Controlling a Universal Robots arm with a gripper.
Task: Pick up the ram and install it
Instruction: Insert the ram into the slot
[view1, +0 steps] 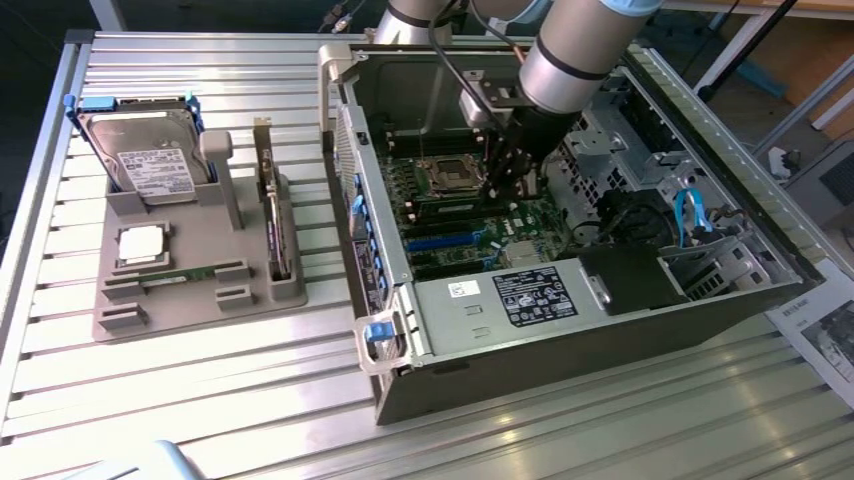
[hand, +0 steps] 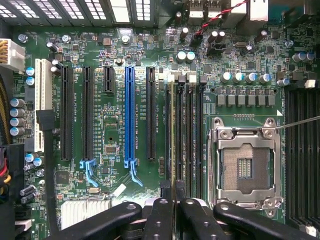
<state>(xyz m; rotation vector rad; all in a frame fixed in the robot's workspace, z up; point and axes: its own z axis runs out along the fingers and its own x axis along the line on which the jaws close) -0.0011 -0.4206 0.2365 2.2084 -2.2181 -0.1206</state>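
Observation:
The ram (hand: 173, 140) shows edge-on as a thin pale line standing upright along the first of the black memory slots (hand: 192, 140), beside the open processor socket (hand: 245, 167). My gripper (hand: 174, 200) is shut on it, one dark finger (hand: 159, 216) on each side of its near end. Whether the stick is seated in the slot or just above it I cannot tell. In the exterior view my gripper (view1: 510, 172) reaches down into the open computer case (view1: 441, 330), over the motherboard (view1: 467, 235) next to the socket (view1: 447, 172).
A grey tray (view1: 200, 300) on the exterior view's left holds a hard drive (view1: 147, 155), a square silver chip (view1: 143, 243), an upright circuit card (view1: 274, 215) and a thin green strip (view1: 174, 272). Drive cages and cables (view1: 687, 215) crowd the case's right side.

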